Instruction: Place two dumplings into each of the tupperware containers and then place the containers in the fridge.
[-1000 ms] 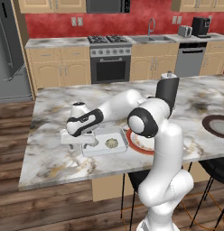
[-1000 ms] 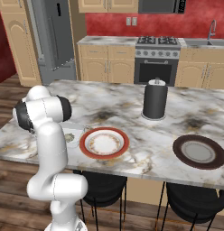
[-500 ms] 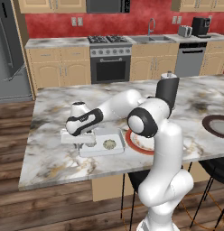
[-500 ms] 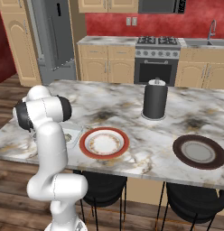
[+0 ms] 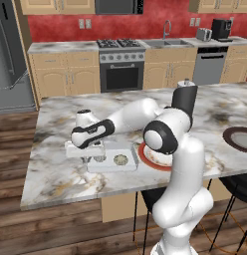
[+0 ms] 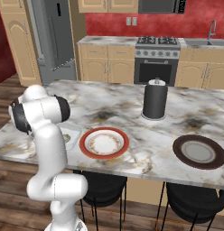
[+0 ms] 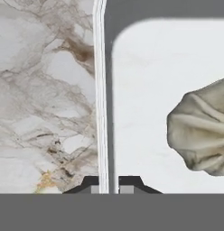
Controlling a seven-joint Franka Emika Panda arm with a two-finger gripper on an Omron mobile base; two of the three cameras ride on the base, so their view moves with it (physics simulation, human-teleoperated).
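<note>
**Container rim pinched at the counter's left end**

Container (image 5: 126,164) — the flat translucent white box — sits on the marble counter (image 5: 61,174), just left of the red-rimmed plate (image 5: 148,159). One dumpling (image 5: 120,160) lies inside it; in the hand view the same pleated, beige lump (image 7: 202,128) rests on the white floor of the box, well right of the wall. The gripper (image 5: 90,158) hangs low over the box's left end. Seen along the hand, its two dark fingertips (image 7: 91,184) stand either side of the thin rim (image 7: 101,90), almost together — the jaws are closed on that wall, one tip outside over the marble, one inside.

From the right base view, a corner of the box (image 6: 72,134) shows beside the white arm, next to the red-rimmed plate (image 6: 105,143). Farther right stand a black cylinder (image 6: 155,100) and a dark brown plate (image 6: 198,152). The grey fridge (image 6: 53,38) stands beyond the counter, a door standing open.
</note>
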